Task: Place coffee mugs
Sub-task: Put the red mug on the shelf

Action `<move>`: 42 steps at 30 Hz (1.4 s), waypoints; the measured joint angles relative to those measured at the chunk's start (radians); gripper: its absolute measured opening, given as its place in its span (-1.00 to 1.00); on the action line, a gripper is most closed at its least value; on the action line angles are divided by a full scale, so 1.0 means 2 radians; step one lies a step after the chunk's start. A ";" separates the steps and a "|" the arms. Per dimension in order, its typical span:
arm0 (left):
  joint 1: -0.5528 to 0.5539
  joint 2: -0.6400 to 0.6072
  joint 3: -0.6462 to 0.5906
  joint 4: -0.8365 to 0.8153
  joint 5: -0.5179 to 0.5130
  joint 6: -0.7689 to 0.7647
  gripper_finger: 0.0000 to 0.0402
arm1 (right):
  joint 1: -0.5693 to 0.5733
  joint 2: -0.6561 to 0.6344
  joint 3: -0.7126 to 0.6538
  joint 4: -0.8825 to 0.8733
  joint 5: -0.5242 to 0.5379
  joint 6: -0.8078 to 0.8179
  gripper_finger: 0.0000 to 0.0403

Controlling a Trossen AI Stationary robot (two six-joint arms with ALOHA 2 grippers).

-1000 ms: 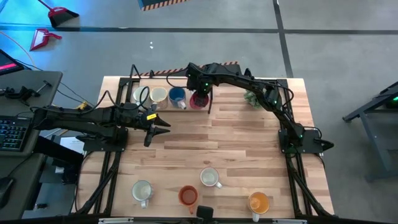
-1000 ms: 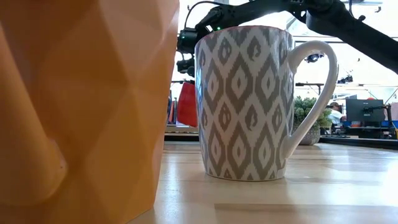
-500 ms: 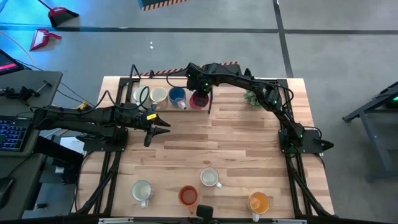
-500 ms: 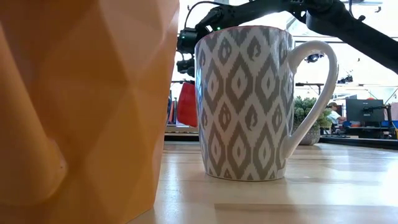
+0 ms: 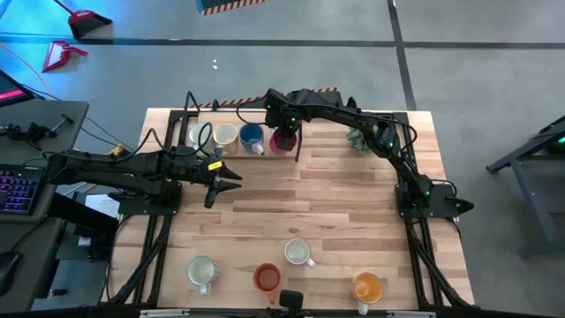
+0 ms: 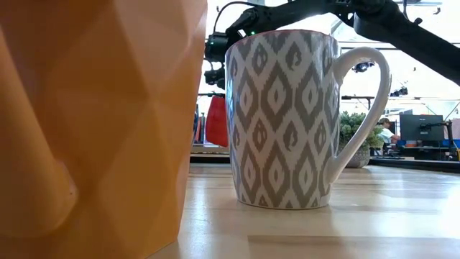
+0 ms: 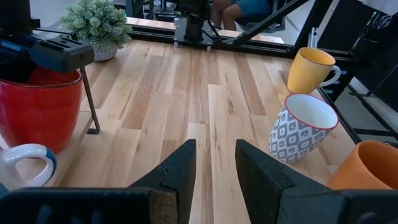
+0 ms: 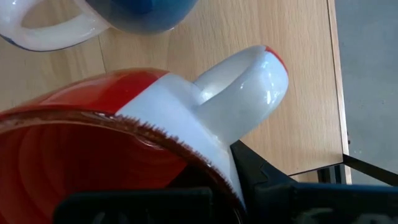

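Four coffee mugs stand in a row at the table's far edge: white, cream, blue and red. My right gripper reaches over that row and is shut on the red mug. Near the front edge stand a white mug, a red-orange one, a grey-patterned one and a yellow-orange one. My left gripper hovers open over the table's left middle, with nothing between its fingers. My right gripper grips the red mug's rim right beside the white handle's root, coming steeply from above. One dark finger lies on the outside next to the handle; the other is inside the mug's opening. The mug stays upright; I cannot tell whether its base touches the table.
A small green potted plant stands to the right of the red mug, at the far edge. A thin dark upright rod stands just beside the red mug. Bare wood lies across the table's middle.
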 joint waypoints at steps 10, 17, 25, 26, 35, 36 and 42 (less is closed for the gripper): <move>0.000 0.000 0.000 0.000 0.000 -0.004 -0.50 | 0.000 0.001 -0.001 0.002 0.007 0.000 -0.90; 0.000 0.000 0.000 0.000 0.000 -0.005 -0.50 | -0.001 0.002 -0.001 0.001 0.015 0.003 -0.62; 0.000 0.000 0.000 0.003 0.000 -0.005 -0.50 | -0.001 0.002 0.020 0.000 0.014 0.004 -0.57; 0.000 0.000 0.000 0.003 0.000 -0.005 -0.50 | -0.001 0.002 0.029 0.000 0.014 0.004 -0.57; 0.000 0.000 0.000 0.005 0.000 -0.004 -0.50 | 0.001 -0.014 0.041 -0.014 0.009 0.022 -0.57; 0.000 0.000 0.000 0.005 0.000 -0.004 -0.50 | 0.003 -0.015 0.041 -0.014 0.009 0.025 -0.57; 0.000 0.000 0.000 0.004 0.000 -0.001 -0.50 | 0.008 -0.030 0.042 -0.009 0.007 0.027 -0.57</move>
